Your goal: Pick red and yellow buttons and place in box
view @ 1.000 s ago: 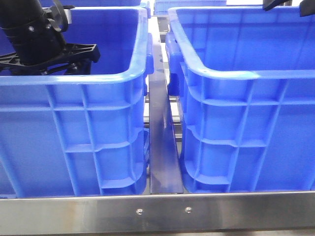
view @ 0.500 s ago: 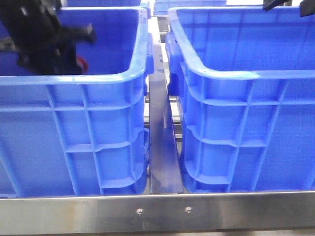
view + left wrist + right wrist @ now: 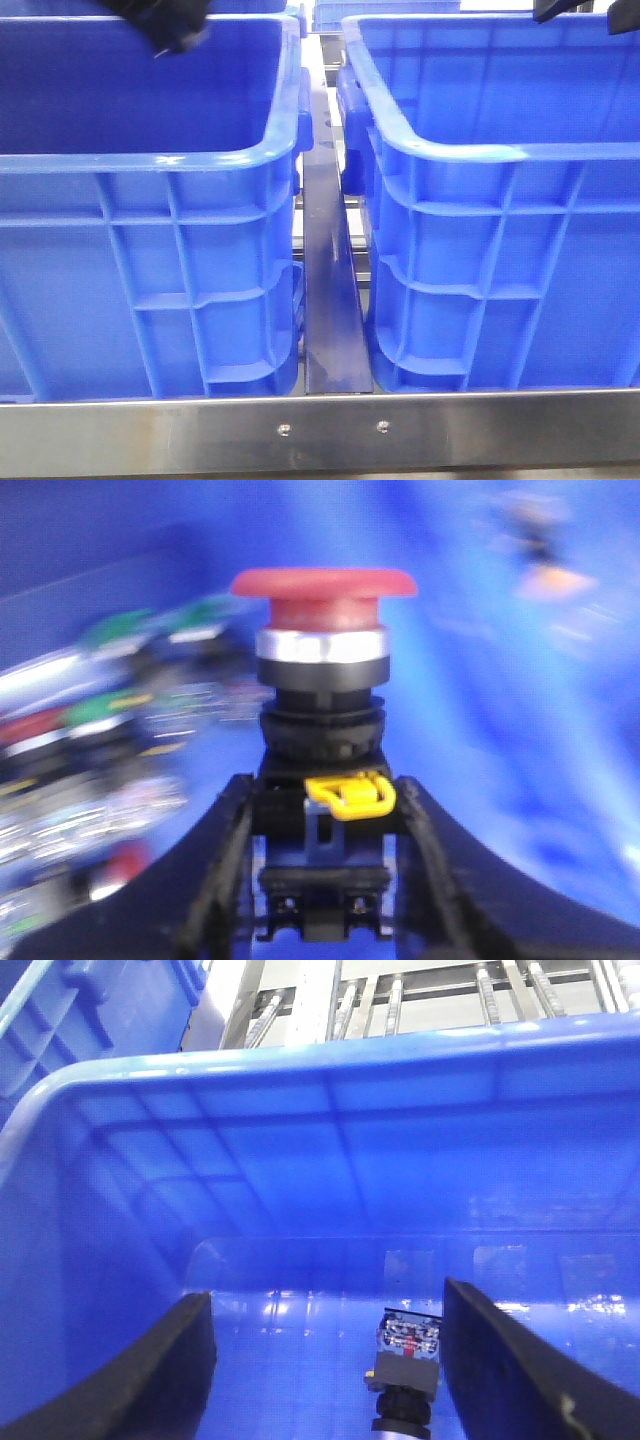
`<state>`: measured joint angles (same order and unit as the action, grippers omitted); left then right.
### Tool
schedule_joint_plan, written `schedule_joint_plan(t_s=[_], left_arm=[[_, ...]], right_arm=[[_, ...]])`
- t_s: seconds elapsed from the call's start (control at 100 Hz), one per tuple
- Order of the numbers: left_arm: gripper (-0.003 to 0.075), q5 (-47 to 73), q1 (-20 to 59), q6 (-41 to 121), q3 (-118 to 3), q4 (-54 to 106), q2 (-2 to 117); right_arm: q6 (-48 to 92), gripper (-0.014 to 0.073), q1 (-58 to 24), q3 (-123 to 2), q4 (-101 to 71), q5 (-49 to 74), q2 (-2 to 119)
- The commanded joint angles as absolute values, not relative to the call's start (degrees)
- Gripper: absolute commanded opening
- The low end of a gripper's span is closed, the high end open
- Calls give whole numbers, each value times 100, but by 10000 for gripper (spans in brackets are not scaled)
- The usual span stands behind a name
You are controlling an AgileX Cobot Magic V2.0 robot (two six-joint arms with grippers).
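two blue crates are seen side by side in the front view, the left crate (image 3: 150,250) and the right crate (image 3: 500,250), parted by a narrow gap where a metal strip (image 3: 330,300) runs; a steel rail (image 3: 320,430) crosses in front of both. the thick rolled rims stand high, and both interiors are open from above. the left gripper (image 3: 170,25) is seen only as a dark blur at the top edge, over the left crate's far rim.

in the left wrist view a red button (image 3: 323,660) is held upright between the left gripper's fingers (image 3: 215,880), its long axis along them, the red cap pointing away from the wrist. the jaws are closed narrowly on its black base. blurred buttons (image 3: 90,740) lie heaped beyond it.

the right gripper (image 3: 325,1380) is held wide apart and grips nothing, over the right crate's floor, where one small button unit (image 3: 405,1370) lies between the fingers.
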<state>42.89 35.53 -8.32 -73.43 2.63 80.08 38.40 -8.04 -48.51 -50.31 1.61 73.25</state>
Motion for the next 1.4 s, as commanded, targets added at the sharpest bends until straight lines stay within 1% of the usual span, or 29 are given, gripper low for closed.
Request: schedule_joint_plan(t_s=[0.0,0.12,0.26,0.55,0.63,0.73,0.77,0.99,1.14,1.39], left_arm=[[-10,3911,4058,-518,-7477,339,7776],[-10,3840,4632,-258,-7406,339,7776],[-10,3697,4896,-258,-7322,339,7776],[-10,3688,4897,-258,-7324,339,7776],[-10,3675,4897,-258,-7324,339,7776],[-10,3666,4897,-258,-7324,339,7776],[-10,3666,4897,-258,-7324,339,7776],[-10,3652,4897,-258,-7324,339,7776],[-10,3652,4897,-258,-7324,359,7776],[-10,3652,4897,-258,-7324,359,7776]], right_arm=[[3888,506,-780,-4995,-4990,63,7131],[3888,506,-780,-5030,-4990,397,7131],[3878,506,-780,-5198,-5347,1263,7131],[3864,515,-780,-5904,-6387,2979,7131],[3780,559,-780,-6098,-6511,3443,7136],[3769,643,-780,-6196,-6833,3851,7136],[3769,657,-780,-6199,-6979,3985,7136],[3679,652,-787,-6199,-7525,4822,7149],[3472,652,-794,-6199,-7595,5406,7275],[3472,652,-813,-6199,-7854,5578,7554]])
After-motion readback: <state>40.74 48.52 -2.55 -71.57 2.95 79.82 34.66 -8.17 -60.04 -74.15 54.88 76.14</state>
